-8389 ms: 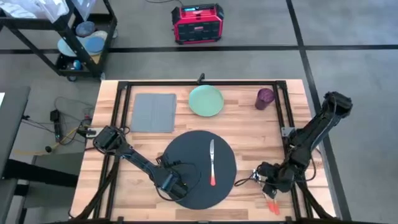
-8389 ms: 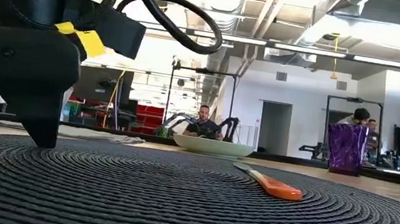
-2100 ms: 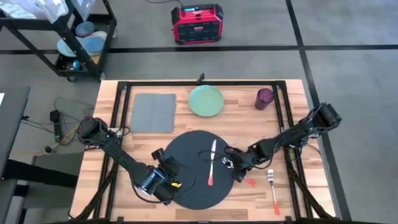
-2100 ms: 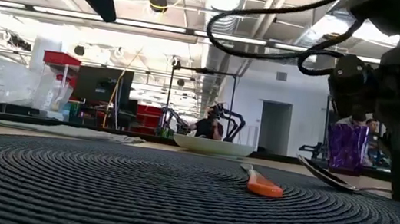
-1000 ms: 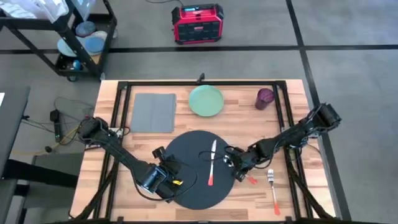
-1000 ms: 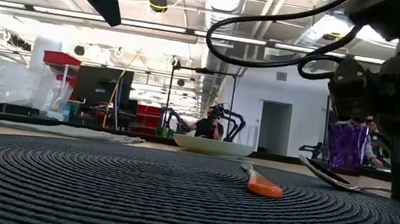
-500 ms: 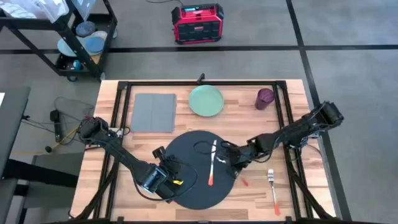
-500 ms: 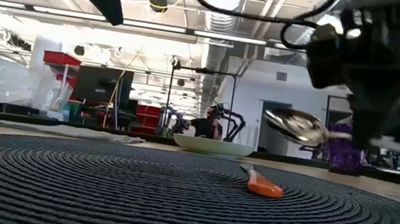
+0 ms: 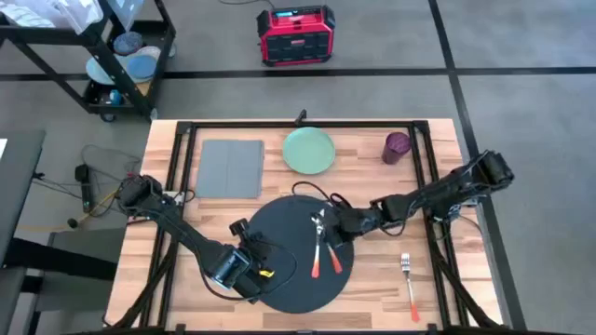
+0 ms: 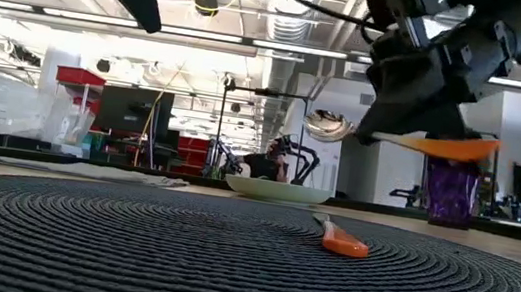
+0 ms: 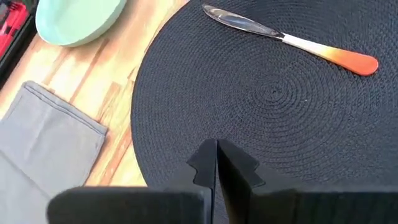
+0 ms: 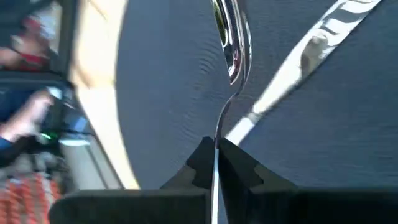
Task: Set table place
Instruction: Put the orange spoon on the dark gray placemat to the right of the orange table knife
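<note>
2 arms are over the light-wood surface (image 9: pixel 372 288). Right gripper (image 9: pixel 337 224) is over the right part of the round black-grey placemat (image 9: pixel 279 279), fingers clenched on a spoon (image 10: pixel 343 129) with an orange handle. In the low view the spoon is held clear above the mat, roughly level, bowl pointing toward the mat's centre. In the right wrist view the bowl (image 12: pixel 230 37) sticks out ahead of the fingers (image 12: pixel 239 168), with the knife blade running diagonally beneath it.

1 knife (image 9: pixel 316 244) with an orange handle lies flat on the placemat, right of centre, blade toward the far edge; the spoon's handle end shows just beside the knife handle in the high view.

Left gripper (image 9: pixel 244 263) sits over the placemat's near-left edge, fingers (image 11: pixel 233 171) pressed together on nothing, raised off the mat.

Placemat lies at the near centre of the surface. Beyond it: pale green plate (image 9: pixel 308 151), grey napkin (image 9: pixel 229 168) to its left, purple cup (image 9: pixel 397 146) at the far right. 1 fork (image 9: pixel 409 284) with an orange handle lies on bare wood right of the mat.
</note>
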Robot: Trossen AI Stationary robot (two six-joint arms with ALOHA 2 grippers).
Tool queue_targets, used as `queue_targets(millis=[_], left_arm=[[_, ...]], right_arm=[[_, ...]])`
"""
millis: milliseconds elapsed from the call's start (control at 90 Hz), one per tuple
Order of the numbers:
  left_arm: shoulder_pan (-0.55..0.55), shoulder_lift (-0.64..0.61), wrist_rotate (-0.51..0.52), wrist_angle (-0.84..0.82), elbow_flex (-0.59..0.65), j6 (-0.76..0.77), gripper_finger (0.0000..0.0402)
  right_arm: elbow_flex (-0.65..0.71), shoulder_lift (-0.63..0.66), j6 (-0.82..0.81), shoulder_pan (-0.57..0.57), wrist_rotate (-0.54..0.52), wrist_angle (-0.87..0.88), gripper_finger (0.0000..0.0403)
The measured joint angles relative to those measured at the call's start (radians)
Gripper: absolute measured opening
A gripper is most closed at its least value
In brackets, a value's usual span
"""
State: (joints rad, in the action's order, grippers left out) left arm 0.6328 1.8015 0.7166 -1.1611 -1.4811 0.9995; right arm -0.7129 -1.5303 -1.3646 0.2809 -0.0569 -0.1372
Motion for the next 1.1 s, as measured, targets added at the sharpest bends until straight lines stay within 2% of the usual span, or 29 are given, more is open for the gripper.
queue_targets(millis=[189,411,544,644,789,1100], left_arm=[[-0.014,0.0,0.0,0.0,0.0,-0.001,0.0],[-0.038,0.0,0.0,0.002,0.0,-0.034,0.0],[-0.052,0.0,0.0,0.012,0.0,-0.055,0.0],[-0.06,0.0,0.0,0.02,0.0,-0.061,0.0],[-0.07,0.0,-0.001,0.034,0.0,-0.074,0.0],[-0.077,0.0,-0.001,0.058,0.0,-0.102,0.0]], right_arm=[[0.109,0.001,-0.121,0.059,-0.138,-0.292,0.0],[0.197,0.001,-0.251,0.128,-0.285,-0.42,0.0],[0.221,0.001,-0.289,0.159,-0.294,-0.418,0.0],[0.25,0.001,-0.343,0.184,-0.353,-0.431,0.0],[0.29,0.001,-0.377,0.203,-0.349,-0.464,0.0],[0.346,-0.128,-0.385,0.216,-0.364,-0.763,0.0]])
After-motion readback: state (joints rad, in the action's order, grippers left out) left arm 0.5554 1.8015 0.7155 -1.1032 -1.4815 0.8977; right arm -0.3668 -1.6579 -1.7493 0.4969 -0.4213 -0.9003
